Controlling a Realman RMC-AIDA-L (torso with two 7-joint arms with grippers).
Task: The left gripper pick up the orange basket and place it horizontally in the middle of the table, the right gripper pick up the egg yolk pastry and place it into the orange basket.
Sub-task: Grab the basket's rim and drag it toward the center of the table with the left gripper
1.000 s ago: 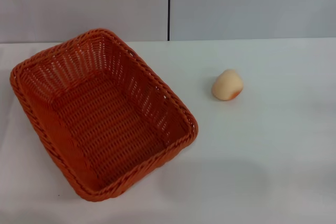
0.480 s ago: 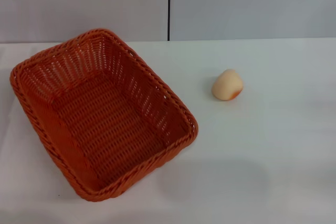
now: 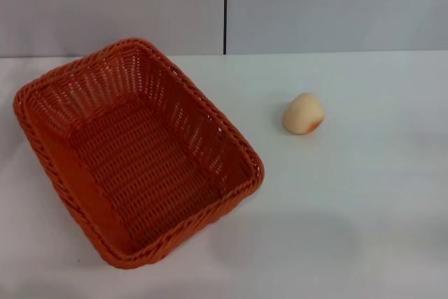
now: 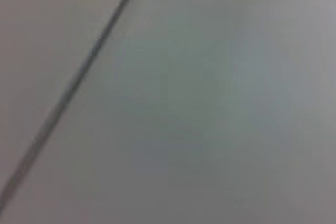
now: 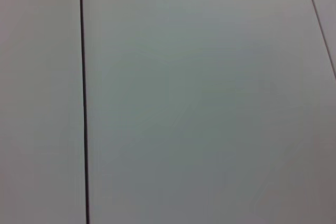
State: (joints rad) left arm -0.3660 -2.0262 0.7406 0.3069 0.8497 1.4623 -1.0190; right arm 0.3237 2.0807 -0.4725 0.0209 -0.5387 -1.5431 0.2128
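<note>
The orange basket (image 3: 136,152) rests on the left half of the white table (image 3: 364,194) in the head view, turned at an angle, its long side running from the far left toward the near middle. It holds nothing. The egg yolk pastry (image 3: 303,113) lies on the table to the right of the basket, a cream ball with an orange patch on its lower right. Neither the left gripper nor the right gripper shows in any view. Both wrist views show only plain grey wall panels with dark seams.
A grey wall (image 3: 329,5) with a dark vertical seam (image 3: 225,8) stands behind the table's far edge. Bare tabletop spreads between the basket and the pastry and along the right and near sides.
</note>
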